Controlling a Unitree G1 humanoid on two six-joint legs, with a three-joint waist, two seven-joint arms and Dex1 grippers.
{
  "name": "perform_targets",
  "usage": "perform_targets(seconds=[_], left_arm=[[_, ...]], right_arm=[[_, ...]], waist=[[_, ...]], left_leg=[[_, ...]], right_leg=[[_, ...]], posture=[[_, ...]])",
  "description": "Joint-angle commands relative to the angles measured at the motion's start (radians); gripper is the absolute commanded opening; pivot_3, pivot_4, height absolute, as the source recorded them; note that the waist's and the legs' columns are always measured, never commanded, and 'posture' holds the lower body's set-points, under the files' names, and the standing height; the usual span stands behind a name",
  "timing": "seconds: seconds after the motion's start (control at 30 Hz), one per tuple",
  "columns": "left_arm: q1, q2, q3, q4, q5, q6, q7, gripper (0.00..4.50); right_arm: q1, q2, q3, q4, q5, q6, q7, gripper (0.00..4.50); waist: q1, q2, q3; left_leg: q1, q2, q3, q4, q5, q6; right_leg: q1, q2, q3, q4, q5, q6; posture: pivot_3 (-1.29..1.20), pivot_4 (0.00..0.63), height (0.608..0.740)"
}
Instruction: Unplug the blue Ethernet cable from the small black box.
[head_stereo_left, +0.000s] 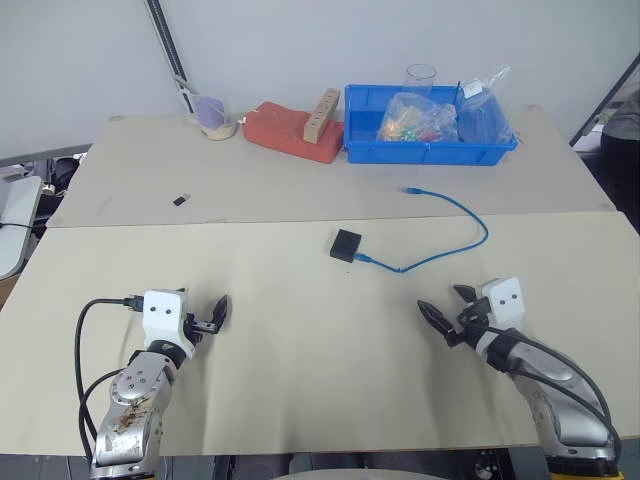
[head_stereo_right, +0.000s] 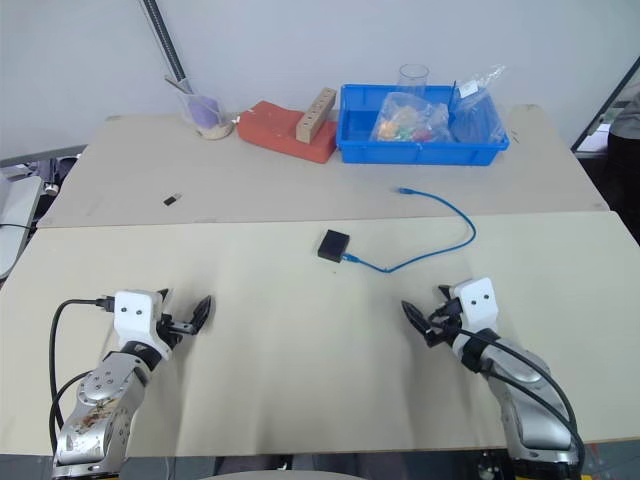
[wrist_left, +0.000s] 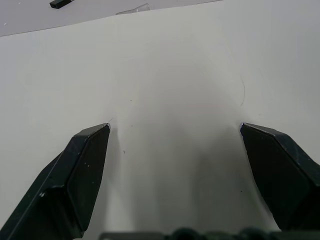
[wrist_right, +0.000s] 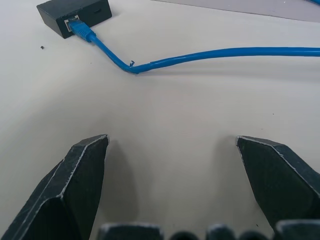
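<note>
- Left eye view: the beige table (head_stereo_left: 300, 400) lies bare between both arms, a seam crossing behind.
- A blue bin (head_stereo_left: 430, 140) sits at the far edge.
- The blue Ethernet cable (head_stereo_left: 470, 215) curves, plugged into the small black box (head_stereo_left: 346, 245) mid-table.
- The left gripper (head_stereo_left: 208, 320) and right gripper (head_stereo_left: 448, 318) hover spread wide, empty, well apart from the box.

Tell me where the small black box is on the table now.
In the left eye view, the small black box lies near the middle of the table, ahead of both grippers, with the blue Ethernet cable plugged into its right side.
</note>
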Motion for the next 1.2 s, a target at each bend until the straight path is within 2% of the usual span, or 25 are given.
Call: perform_targets(seconds=[0.03, 0.2, 0.37, 0.67, 1.0, 1.2], left_arm=[[0.007, 0.049, 0.008, -0.061, -0.058, 0.038, -0.081, 4.42], [-0.071, 0.268, -0.012, -0.244, -0.307, 0.167, -0.408, 4.42], [-0.233, 0.400, -0.050, -0.268, -0.387, 0.210, -0.553, 4.42], [-0.363, 0.454, -0.094, -0.255, -0.396, 0.203, -0.666, 4.42], [-0.327, 0.506, -0.067, -0.283, -0.404, 0.202, -0.707, 4.42], [-0.257, 0.532, -0.004, -0.315, -0.413, 0.205, -0.711, 4.42]], right_arm=[[-0.011, -0.026, 0.020, -0.039, 0.031, 0.008, 0.056, 4.50], [-0.170, -0.156, 0.066, -0.059, 0.104, 0.098, 0.221, 4.50], [-0.397, -0.216, 0.155, 0.081, 0.100, 0.150, 0.342, 4.50], [-0.639, -0.204, 0.309, 0.383, -0.011, 0.079, 0.475, 4.50], [-0.827, -0.116, 0.375, 0.739, -0.112, -0.068, 0.582, 4.50], [-0.886, -0.043, 0.393, 0.864, -0.142, -0.097, 0.623, 4.50]], waist=[[0.000, 0.000, 0.000], [-0.002, -0.002, 0.004], [0.000, -0.002, 0.004], [-0.002, -0.002, 0.004], [-0.004, -0.002, 0.005], [-0.005, -0.002, 0.005]], left_leg=[[0.000, 0.000, 0.000, 0.000, 0.000, 0.000], [-0.001, 0.000, 0.000, 0.000, 0.000, 0.000], [0.000, 0.000, 0.000, 0.000, 0.000, 0.000], [-0.001, 0.000, 0.000, 0.000, 0.000, 0.000], [-0.001, 0.000, 0.000, 0.000, 0.000, 0.000], [0.000, 0.001, 0.000, 0.000, 0.000, 0.000]], right_leg=[[0.000, 0.000, 0.000, 0.000, 0.000, 0.000], [-0.001, 0.000, -0.001, 0.000, 0.000, 0.000], [0.000, 0.001, -0.001, -0.001, 0.000, 0.000], [-0.001, 0.001, -0.002, -0.001, 0.000, 0.000], [-0.002, 0.001, -0.002, 0.000, 0.000, 0.000], [-0.002, 0.001, -0.002, 0.000, 0.000, 0.000]], posture=[[0.00, 0.150, 0.740], [0.00, 0.150, 0.740], [0.00, 0.150, 0.740], [0.00, 0.150, 0.740], [0.00, 0.150, 0.740], [0.00, 0.150, 0.740]])
